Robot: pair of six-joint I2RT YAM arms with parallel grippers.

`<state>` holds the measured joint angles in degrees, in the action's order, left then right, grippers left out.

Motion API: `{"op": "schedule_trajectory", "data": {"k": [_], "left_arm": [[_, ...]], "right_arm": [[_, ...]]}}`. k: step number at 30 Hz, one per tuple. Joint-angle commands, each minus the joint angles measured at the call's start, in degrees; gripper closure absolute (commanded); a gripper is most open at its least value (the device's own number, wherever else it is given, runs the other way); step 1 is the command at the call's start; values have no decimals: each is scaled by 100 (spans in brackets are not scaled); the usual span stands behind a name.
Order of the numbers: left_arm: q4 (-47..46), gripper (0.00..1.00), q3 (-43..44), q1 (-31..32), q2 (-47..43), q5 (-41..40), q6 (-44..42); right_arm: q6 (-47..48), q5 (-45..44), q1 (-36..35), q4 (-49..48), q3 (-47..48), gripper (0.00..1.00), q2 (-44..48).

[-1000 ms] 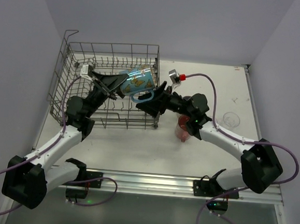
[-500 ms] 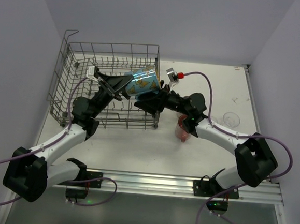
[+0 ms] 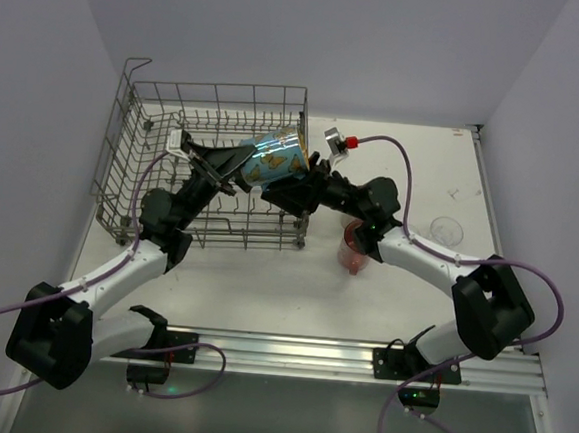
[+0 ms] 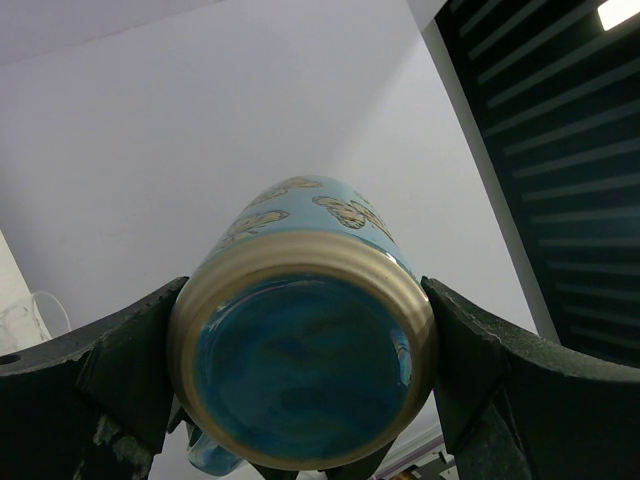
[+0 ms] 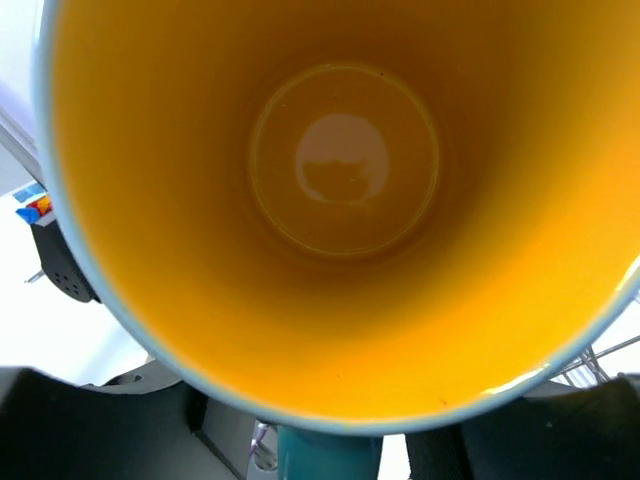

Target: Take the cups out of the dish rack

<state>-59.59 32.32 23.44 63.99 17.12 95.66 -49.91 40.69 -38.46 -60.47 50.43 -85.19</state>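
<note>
The dish rack [image 3: 122, 178] sits at the upper left of the top view. I see no cup inside it, but the left arm hides part of its floor, so I cannot be sure.

The left claw [image 3: 242, 163] is over the right part of the rack. It holds a blue mug [image 3: 277, 159] by the bottom end. In the left wrist view, its two fingers [image 4: 110, 370] press on both sides of the mug's round bottom. The mug is up in the air, above the right end of the rack. It lies on its side, with its open end to the right.

The right claw [image 3: 307, 186] is right at that open end. Its camera looks straight into the yellow inside of the mug. The mug's handle [image 5: 330, 452] shows at the bottom of that view, with dark parts on each side. This claw is not gripping the mug yet, only close to it.

More to the right, a red mug [image 3: 353, 254] stands on the tabletop [image 3: 414, 166], partly hidden by the right arm. A clear glass [image 3: 446, 230] stands near the right edge.

So two cups look done. The blue mug is out of the rack but not set down yet. I think it is being passed from one claw to the other. After that, it needs a spot on the tabletop.
</note>
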Motion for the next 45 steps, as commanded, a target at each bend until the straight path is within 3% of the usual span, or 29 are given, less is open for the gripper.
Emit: {"op": "schedule_trajectory", "data": {"k": [1,10,18,21,27,31,34,40,42,43,45], "left_arm": [[-887,100,100,64,-62,-262,190],[-940,100,144,99,44,-245,208],[-966,100,64,117,35,-271,252],[-984,100,12,117,26,-271,269],[-967,100,3,117,9,-262,261],[-949,100,29,117,26,-245,260],[-940,100,29,117,26,-245,252],[-949,100,117,108,158,-69,234],[-931,82,240,117,246,98,155],[-931,52,258,108,272,142,103],[-923,23,302,108,299,256,50]], "right_arm": [[-27,115,22,-387,326,48,-112],[-221,177,22,-475,476,53,-253],[-291,115,57,-448,459,69,-218],[-335,159,93,-466,458,64,-218],[-414,159,154,-457,423,62,-191],[-476,238,189,-466,485,75,-226],[-528,255,189,-457,529,98,-261],[-660,440,189,-422,643,100,-358],[-660,449,189,-422,599,100,-297],[-652,484,189,-413,556,100,-271],[-652,510,189,-404,511,100,-174]]}}
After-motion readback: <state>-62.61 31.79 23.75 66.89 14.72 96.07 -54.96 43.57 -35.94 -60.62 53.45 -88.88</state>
